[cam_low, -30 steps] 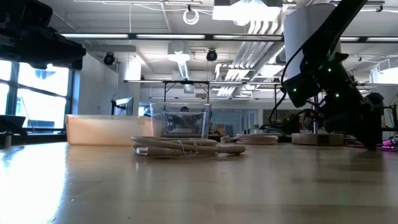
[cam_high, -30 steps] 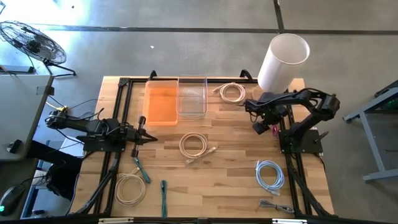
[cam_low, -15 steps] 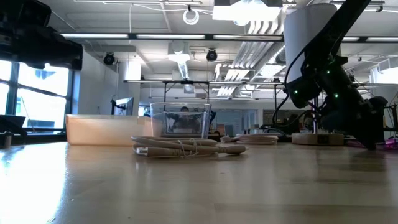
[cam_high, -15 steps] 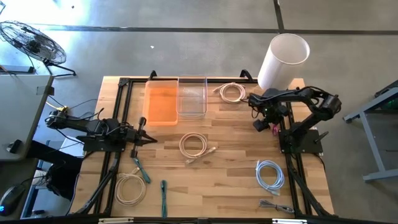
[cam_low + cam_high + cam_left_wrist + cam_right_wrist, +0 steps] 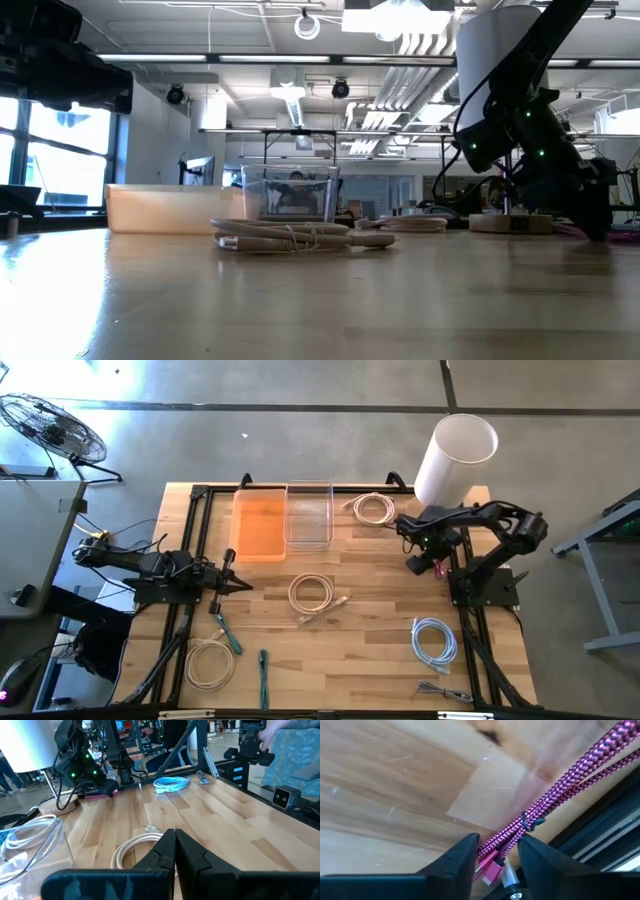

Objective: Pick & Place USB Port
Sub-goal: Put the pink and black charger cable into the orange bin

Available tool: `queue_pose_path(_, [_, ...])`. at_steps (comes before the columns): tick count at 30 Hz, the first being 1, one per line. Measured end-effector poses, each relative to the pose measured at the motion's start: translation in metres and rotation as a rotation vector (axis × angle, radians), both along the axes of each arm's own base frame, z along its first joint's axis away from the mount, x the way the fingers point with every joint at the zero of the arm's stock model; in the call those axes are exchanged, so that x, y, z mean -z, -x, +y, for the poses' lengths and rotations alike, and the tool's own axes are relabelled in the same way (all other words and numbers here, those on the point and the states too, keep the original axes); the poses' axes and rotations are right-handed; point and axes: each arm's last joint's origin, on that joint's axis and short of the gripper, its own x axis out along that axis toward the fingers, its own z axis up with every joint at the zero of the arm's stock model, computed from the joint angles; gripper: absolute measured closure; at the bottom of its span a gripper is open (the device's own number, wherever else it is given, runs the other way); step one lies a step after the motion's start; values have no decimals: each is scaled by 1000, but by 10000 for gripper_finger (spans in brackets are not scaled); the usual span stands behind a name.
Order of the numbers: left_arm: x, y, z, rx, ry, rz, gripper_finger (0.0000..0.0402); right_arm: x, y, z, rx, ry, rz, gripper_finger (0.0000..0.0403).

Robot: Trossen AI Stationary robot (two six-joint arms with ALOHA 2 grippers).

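Observation:
A magenta braided USB cable [image 5: 555,795] lies bundled and tied on the table by the right arm's base, its plug ends [image 5: 492,870] toward the gripper. It shows as a pink patch [image 5: 438,567] in the high view and as a pink streak [image 5: 102,794] in the left wrist view. My right gripper [image 5: 499,851] points steeply down over it, closing on the bundle [image 5: 420,560]. My left gripper [image 5: 175,840] rests shut and level at the table's left side [image 5: 243,582], touching nothing. My right gripper has the magenta cable's bundled strands [image 5: 506,844] between its two fingers, close to the plug ends. The fingers come from above, slanting down, and lie across the bundle. The cable still lies on the table, slack, and runs away from the fingers.
An orange bin [image 5: 262,525] and a clear bin [image 5: 308,515] stand at the far edge. White cable coils [image 5: 372,508] [image 5: 311,593] [image 5: 208,663], a light blue coil [image 5: 435,640] and teal cables [image 5: 227,632] lie about. A white cylinder [image 5: 455,455] stands behind the right arm.

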Motion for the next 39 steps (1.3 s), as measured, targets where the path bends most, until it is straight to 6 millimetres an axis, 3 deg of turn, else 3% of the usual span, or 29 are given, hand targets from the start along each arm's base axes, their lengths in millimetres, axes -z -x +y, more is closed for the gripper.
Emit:
queue_pose_path(7, [0,0,0,0,0,0,401,1,-5,6,-94,15,5,384])
queue_pose_path(13, [0,0,0,0,1,1,401,1,-10,14,-156,26,13,392])
queue_pose_path(24, [0,0,0,-1,2,1,401,-4,-33,55,-350,81,45,393])
queue_pose_path(32, [0,0,0,-2,-24,-4,401,-22,-77,92,-469,74,-184,395])
queue_pose_path(39, [0,0,1,-18,-85,-16,401,-52,-131,118,-629,174,-576,395])
